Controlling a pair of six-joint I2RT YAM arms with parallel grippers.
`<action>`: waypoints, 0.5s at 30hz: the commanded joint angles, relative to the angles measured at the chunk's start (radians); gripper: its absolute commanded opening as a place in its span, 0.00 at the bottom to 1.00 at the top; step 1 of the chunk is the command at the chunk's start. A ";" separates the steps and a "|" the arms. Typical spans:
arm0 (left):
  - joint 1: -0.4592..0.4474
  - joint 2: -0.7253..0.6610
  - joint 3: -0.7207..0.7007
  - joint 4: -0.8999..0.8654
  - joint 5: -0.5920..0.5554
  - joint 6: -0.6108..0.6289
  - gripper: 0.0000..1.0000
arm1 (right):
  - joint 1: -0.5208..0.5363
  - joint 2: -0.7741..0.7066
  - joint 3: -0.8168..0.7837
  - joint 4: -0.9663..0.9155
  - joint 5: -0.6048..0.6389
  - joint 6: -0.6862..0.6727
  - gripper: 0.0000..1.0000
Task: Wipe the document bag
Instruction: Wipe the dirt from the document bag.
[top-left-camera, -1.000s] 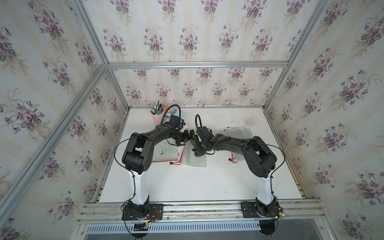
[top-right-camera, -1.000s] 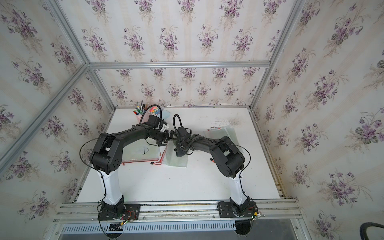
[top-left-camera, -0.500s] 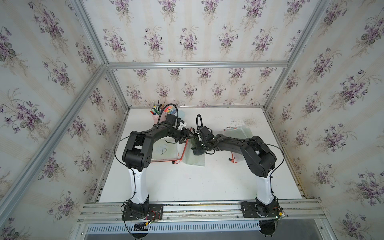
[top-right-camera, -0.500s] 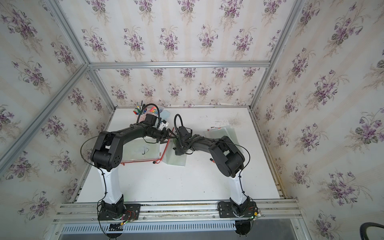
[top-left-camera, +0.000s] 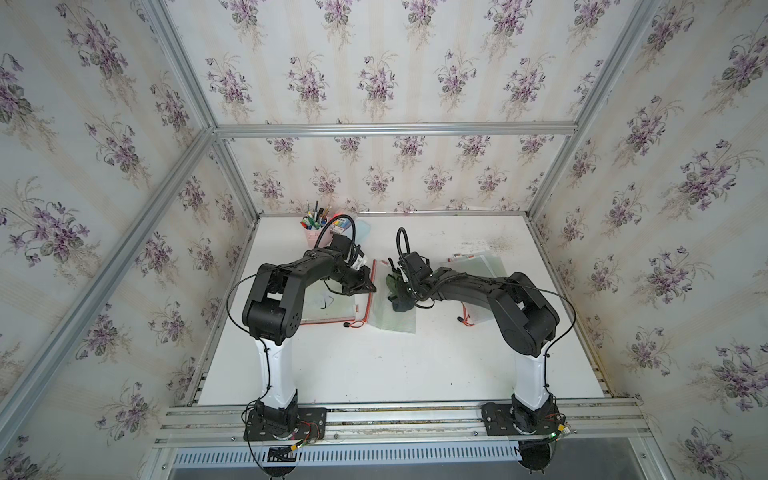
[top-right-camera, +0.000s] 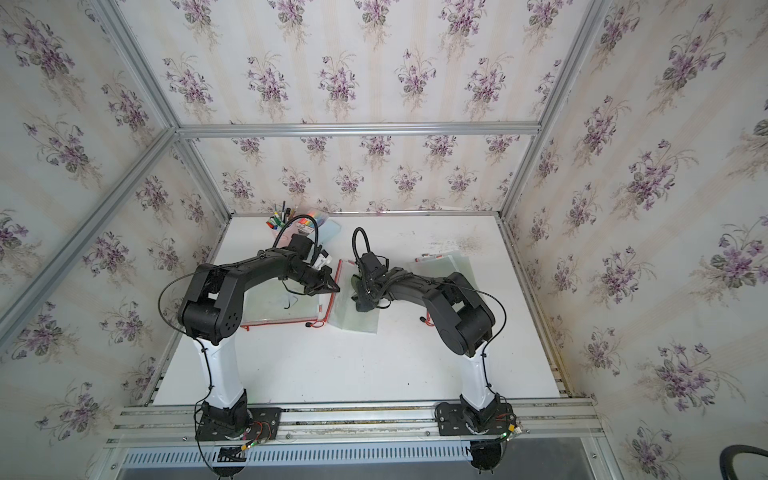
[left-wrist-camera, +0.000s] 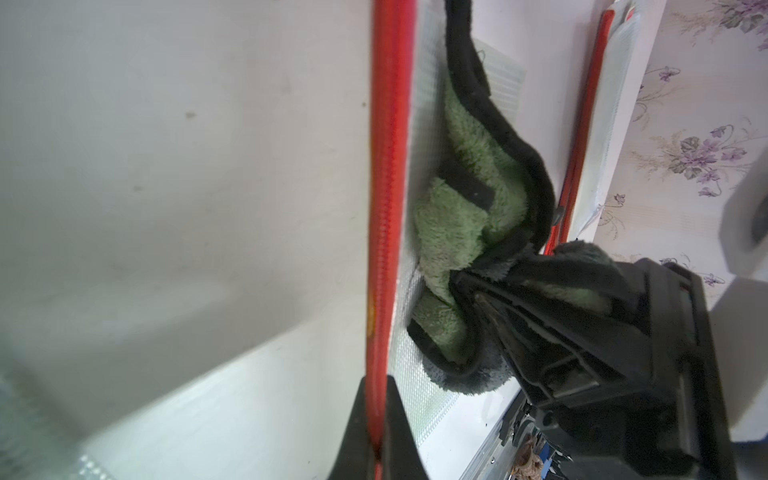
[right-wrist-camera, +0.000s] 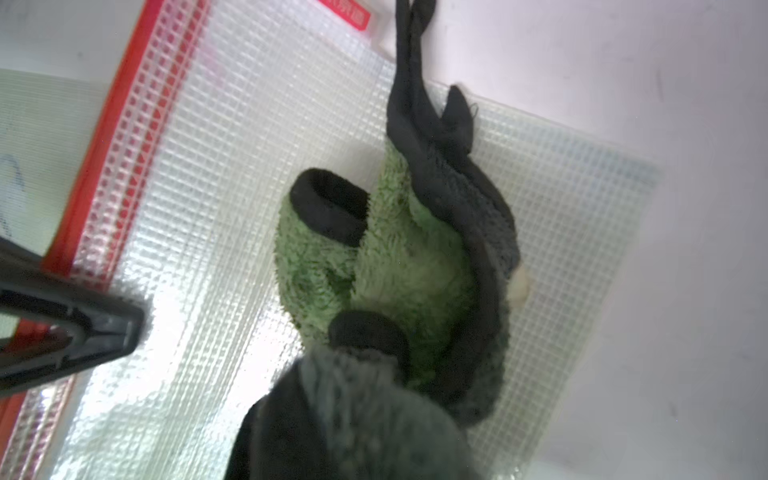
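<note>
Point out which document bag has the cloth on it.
The middle bag: the green cloth lies on it. The left bag and right stack carry none.

**Both top views:** bright, even, diffuse light, with the source out of view. The white table (top-left-camera: 374, 365) is close to blown out and carries only faint, soft shadows. Focus is sharp throughout. Wide-angle distortion makes the frame rails (top-left-camera: 395, 129) splay and stretch toward the edges.

**Left wrist view:** dimmer and greyish. The red zip edge (left-wrist-camera: 384, 187) is smeared and soft close to the lens. The wallpaper (left-wrist-camera: 698, 153) is out of focus.

**Right wrist view:** strong glare on the document bag (right-wrist-camera: 232, 232) washes its mesh white. The cloth (right-wrist-camera: 374, 424) is blurred nearest the lens and crisper farther off.
</note>
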 joint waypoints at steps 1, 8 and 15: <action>-0.020 -0.002 -0.016 -0.016 -0.009 0.006 0.00 | 0.001 -0.032 0.000 -0.084 0.028 -0.021 0.20; -0.091 -0.042 -0.128 0.102 0.026 -0.136 0.00 | 0.110 -0.081 -0.001 -0.125 0.007 -0.035 0.20; -0.104 -0.058 -0.207 0.190 0.019 -0.238 0.00 | 0.059 -0.028 -0.065 -0.152 0.151 0.000 0.19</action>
